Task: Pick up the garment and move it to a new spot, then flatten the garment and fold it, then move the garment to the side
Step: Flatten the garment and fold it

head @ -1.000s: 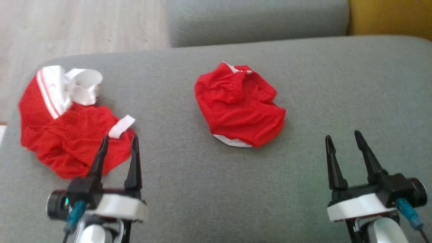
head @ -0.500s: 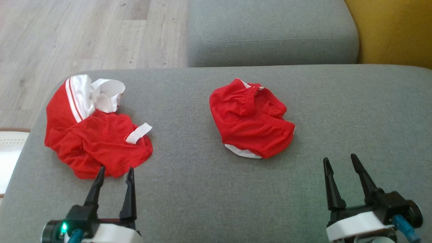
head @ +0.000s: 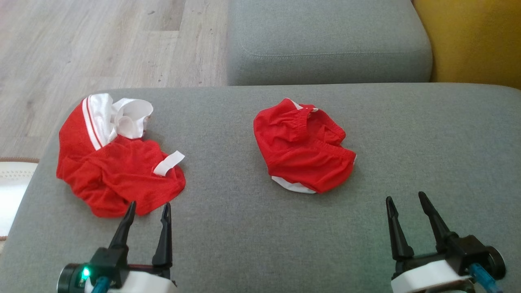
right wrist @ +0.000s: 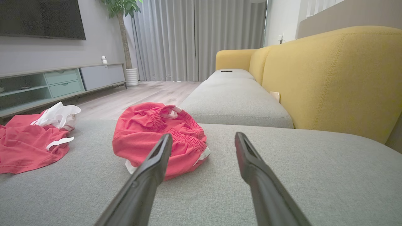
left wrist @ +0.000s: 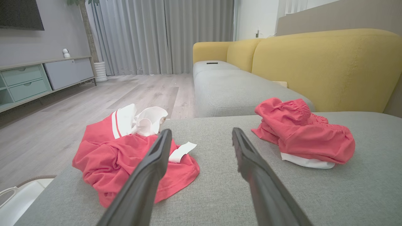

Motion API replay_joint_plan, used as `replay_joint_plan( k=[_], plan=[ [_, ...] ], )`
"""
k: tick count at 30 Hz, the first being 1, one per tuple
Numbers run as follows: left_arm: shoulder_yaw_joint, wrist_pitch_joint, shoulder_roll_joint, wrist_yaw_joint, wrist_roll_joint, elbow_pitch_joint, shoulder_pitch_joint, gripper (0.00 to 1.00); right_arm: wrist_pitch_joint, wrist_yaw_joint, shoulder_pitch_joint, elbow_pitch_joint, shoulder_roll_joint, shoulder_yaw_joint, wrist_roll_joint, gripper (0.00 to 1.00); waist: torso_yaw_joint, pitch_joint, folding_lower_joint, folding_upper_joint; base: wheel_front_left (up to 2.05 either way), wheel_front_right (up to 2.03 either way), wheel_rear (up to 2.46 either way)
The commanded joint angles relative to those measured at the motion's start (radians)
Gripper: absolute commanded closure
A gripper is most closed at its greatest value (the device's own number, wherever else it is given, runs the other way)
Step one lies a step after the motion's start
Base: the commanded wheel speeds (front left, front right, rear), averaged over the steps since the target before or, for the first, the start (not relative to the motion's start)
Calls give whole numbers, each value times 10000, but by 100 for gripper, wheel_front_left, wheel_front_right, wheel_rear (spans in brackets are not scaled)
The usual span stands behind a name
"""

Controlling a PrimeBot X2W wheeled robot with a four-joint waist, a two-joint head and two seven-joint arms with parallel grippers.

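The left pincer [head: 149,203] stands wide open with nothing between its two dark fingers, poised low over the grey sofa seat [head: 244,240]. Directly ahead of its fingertips, and spreading off to its left, lies a crumpled red garment with white trim [head: 118,171]. One white strip is flung out on the side nearest the pincer, and a bunched white collar-like part sits at the far end. In the head view the tip of the pincer's left finger overlaps the near hem of this cloth, though I cannot tell whether it touches. In the left wrist view that same finger crosses in front of the red heap [left wrist: 106,153], while the right finger points at bare grey fabric. The right pincer [head: 405,195] is likewise fully spread and empty, also above the seat and well apart from the left one. Ahead of it and to its left lies a bunched pair of red shorts [head: 305,150] with a gathered waistband uppermost and a sliver of white showing at the near edge. In the right wrist view the left finger overlaps the near side of the shorts [right wrist: 147,131], and the right finger aims at open cushion. The shorts sit between the two pincers and farther out than either. Beyond both garments are a second grey cushion [head: 325,44], a yellow backrest [head: 476,40] to the right pincer's right, and wooden floor [head: 101,40] off past the left pincer.
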Motion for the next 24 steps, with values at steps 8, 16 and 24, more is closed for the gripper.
replay_joint_plan(
  k=[8,16,24],
  plan=[
    [238,-61,27,61,197,-344,-381,0,-24,67,-271,-247,-49,192,27,0,43,-8,0,0,0,0,0],
    [122,-61,119,72,289,-291,-411,0,-24,67,-286,-243,-49,217,44,0,64,1,0,0,0,0,0],
    [-3,-61,190,119,285,-257,-443,0,-24,67,-303,-214,-49,219,59,0,70,-5,0,0,0,0,0]
  ],
)
